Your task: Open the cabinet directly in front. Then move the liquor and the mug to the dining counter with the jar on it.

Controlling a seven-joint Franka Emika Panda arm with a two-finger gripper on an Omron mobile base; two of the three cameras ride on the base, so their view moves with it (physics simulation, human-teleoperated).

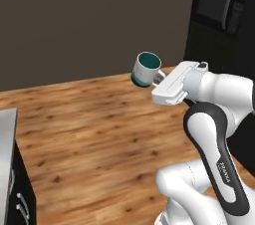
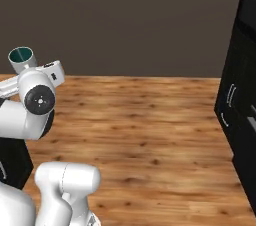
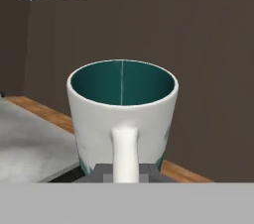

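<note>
- Gripper (image 1: 160, 76): jaws closed tight on the side handle of the mug, carried in the air above the wooden floor, clear of every surface.
- Wooden floor (image 1: 99, 129): brown planks, spreading under the arm to a dark brown wall.
- Black appliance column (image 1: 224, 15): at the right edge of the left base view, a built-in microwave with a silver handle set in it.
- Marble worktop (image 3: 30, 143): grey-white slab, low at the left of the hand view, below and behind the mug.
- Mug (image 1: 146, 68): teal inside, whitish outside, upright with its mouth up, its handle towards the hand; nothing visible inside.
</note>
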